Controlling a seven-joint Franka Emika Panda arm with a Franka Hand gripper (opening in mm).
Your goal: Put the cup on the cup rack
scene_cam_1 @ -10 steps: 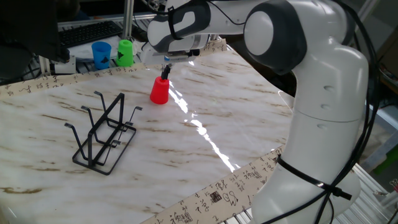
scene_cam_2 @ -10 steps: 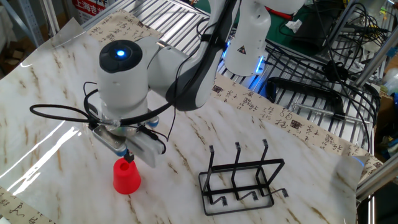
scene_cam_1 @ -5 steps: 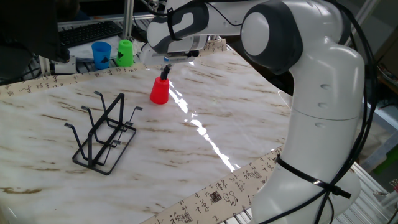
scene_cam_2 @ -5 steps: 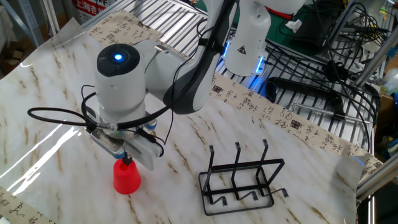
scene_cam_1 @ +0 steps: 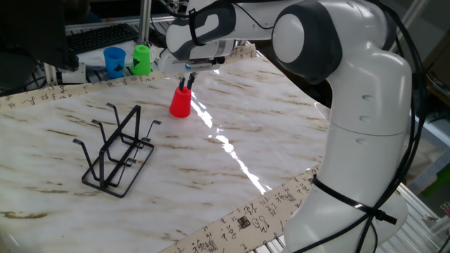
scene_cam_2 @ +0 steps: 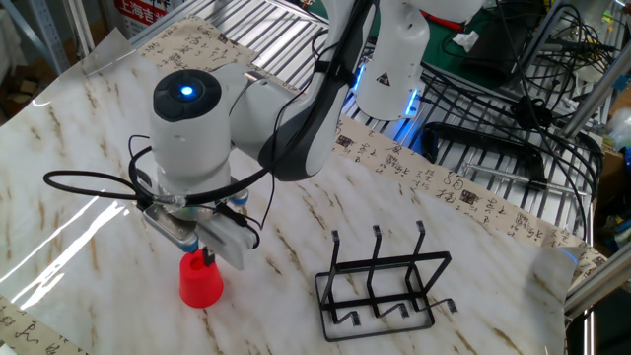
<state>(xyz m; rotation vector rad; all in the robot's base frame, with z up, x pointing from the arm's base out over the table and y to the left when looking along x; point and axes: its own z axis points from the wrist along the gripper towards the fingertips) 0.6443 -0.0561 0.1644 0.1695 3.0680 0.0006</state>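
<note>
Cup stands upside down on the table at upper centre, well apart from the rack at lower left; gripper poised at its top, jaws slightly parted, not yet gripping; transfer all remains.

Gripper points down at an upside-down red cup; black rack stands well apart on the table.

- The gripper now sits lower than a second ago, its tips down at the top of the red cup
- Its fingers, earlier together as one dark tip, now show slightly parted
- In the other fixed view the gripper has shifted slightly left and down onto the cup
</note>
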